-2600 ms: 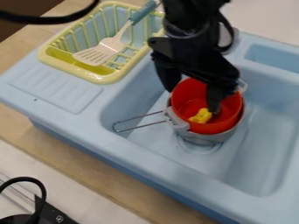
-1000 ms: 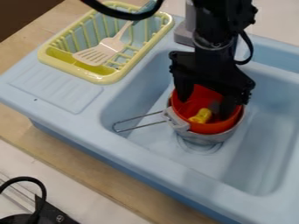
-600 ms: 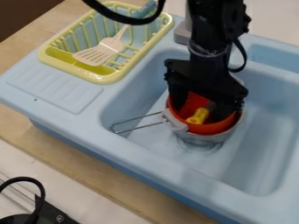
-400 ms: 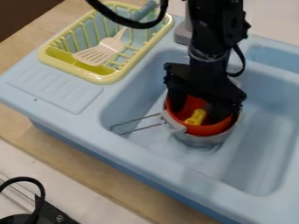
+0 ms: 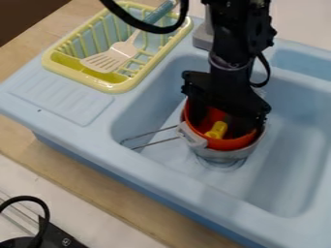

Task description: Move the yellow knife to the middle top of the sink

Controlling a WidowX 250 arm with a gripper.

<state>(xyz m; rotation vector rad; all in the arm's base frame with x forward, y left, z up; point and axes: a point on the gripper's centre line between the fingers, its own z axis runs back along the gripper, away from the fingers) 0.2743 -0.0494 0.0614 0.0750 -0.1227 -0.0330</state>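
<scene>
Claw reached down into red bowl, fingers apart, tips partly hidden; whether they touched yellow knife could not be told. Knife lay inside bowl, tilted, yellow end toward near rim. Bowl sat nested in metal pot in sink. Pot's wire handle pointed toward sink's left wall; basin floor stretched right of pot. Dish rack stood beyond left wall, holding spatula.

Toy kitchen setup: light-blue play sink, yellow dish rack with spatula, metal pot. Wider room type can't be told.
</scene>
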